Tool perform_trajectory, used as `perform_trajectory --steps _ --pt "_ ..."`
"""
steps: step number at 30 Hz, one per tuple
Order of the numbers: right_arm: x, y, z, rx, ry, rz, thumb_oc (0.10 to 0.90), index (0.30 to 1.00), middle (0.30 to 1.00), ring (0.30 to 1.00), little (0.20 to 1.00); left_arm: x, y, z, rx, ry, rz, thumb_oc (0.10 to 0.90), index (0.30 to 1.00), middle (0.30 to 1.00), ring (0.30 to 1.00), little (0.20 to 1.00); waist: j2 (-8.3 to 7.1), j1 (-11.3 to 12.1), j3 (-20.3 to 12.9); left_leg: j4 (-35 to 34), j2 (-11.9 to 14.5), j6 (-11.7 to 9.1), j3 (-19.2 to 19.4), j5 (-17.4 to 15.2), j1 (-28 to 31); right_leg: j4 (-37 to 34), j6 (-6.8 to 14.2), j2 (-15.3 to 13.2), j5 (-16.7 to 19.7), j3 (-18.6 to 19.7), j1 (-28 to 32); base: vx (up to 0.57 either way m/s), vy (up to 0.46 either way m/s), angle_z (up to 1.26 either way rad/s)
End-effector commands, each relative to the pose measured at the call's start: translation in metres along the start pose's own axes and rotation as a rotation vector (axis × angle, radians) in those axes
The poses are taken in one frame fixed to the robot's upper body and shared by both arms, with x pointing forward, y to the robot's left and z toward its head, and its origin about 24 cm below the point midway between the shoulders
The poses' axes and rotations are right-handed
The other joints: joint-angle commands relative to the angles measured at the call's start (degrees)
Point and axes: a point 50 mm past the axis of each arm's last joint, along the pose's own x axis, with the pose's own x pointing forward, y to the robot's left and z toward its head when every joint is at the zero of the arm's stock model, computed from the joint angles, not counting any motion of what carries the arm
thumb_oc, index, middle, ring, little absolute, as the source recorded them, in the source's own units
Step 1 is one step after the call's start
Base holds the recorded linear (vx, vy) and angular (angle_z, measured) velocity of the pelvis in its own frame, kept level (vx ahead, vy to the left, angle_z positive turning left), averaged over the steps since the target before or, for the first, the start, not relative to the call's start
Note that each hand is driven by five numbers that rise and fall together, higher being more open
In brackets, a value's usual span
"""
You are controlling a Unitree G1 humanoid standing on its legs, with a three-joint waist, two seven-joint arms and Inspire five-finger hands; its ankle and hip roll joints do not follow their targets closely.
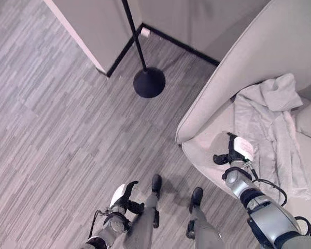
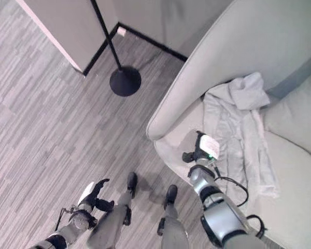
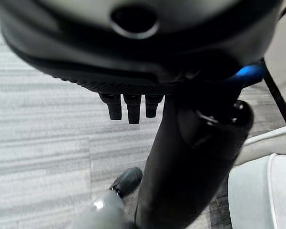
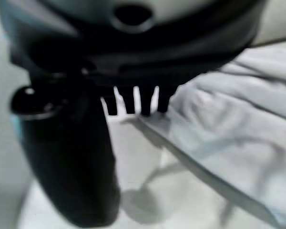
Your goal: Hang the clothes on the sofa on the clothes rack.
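1. A pale grey garment (image 1: 272, 129) lies crumpled on the seat of a light beige sofa (image 1: 238, 57), with its upper part bunched against the backrest and the rest trailing down across the cushion.
2. The right hand (image 1: 237, 150) hangs over the sofa seat, near the front edge. Its fingertips (image 4: 133, 102) are straight and relaxed and hold nothing.
3. In the right wrist view, the garment's nearest folded edge lies just beyond those fingertips and to the side away from the thumb. Whether the fingertips touch the cloth cannot be told.
4. The left hand (image 1: 123, 196) hangs low beside the robot over the grey wood-grain floor (image 1: 52, 129). Its fingers (image 3: 128, 107) point down, relaxed and open, holding nothing, well apart from the sofa and the garment.
5. The clothes rack (image 1: 145, 78), a thin black pole on a round black base, stands on the floor by a wall corner, well ahead of the left hand's fingers and apart from the sofa arm.
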Motion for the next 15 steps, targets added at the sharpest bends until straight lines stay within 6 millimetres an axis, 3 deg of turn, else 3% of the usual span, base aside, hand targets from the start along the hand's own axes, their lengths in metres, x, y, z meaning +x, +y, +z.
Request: perform_trajectory --steps 1,3,5,11,15 --pt "0.012 -0.039 0.008 0.036 -0.085 -0.256 0.800 0.900 0.900 0.900 0.900 -0.009 -0.008 -0.018 0.059 0.064 0.013 0.800 0.900 0.900 0.900 0.900 -2.91 -1.05 -3.71 0.28 6.01 -5.98 -1.59 -4.62 -1.19 0.33 7.35 -10.80 0.67 3.26 -2.10 0.00 -0.044 0.00" --pt "0.001 -0.066 0.012 0.050 -0.229 -0.424 0.800 0.900 0.900 0.900 0.900 -0.012 -0.008 -0.025 0.056 0.104 0.061 0.800 0.900 0.900 0.900 0.900 -4.01 -2.81 -3.70 0.28 6.89 -6.20 -1.40 -5.02 -0.98 0.36 7.36 -10.40 0.40 3.50 -2.46 0.01 -0.064 0.00" --pt "-0.006 -0.079 0.006 0.035 -0.263 -0.490 0.800 0.900 0.900 0.900 0.900 -0.013 -0.008 -0.026 0.071 0.108 0.072 0.800 0.900 0.900 0.900 0.900 -4.50 -3.67 -3.79 0.28 7.34 -6.33 -1.35 -5.23 -0.73 0.39 7.30 -10.14 0.23 3.58 -2.53 0.01 -0.053 -0.05" --pt "-0.026 -0.091 0.000 0.103 -0.307 -0.568 0.800 0.900 0.900 0.900 0.900 -0.011 -0.004 -0.023 0.106 0.079 0.083 0.800 0.900 0.900 0.900 0.900 -5.20 -5.43 -3.17 0.28 8.31 -6.65 -1.20 -5.37 -0.51 0.41 7.07 -9.21 -0.07 4.51 -3.12 -0.01 -0.054 -0.05" --pt "-0.030 -0.089 -0.008 0.076 -0.291 -0.553 0.800 0.900 0.900 0.900 0.900 -0.011 -0.003 -0.022 0.113 0.067 0.079 0.800 0.900 0.900 0.900 0.900 -5.13 -5.71 -2.90 0.28 8.65 -6.80 -1.07 -5.34 -0.51 0.43 6.95 -8.82 -0.11 4.79 -3.41 0.00 -0.027 -0.09"
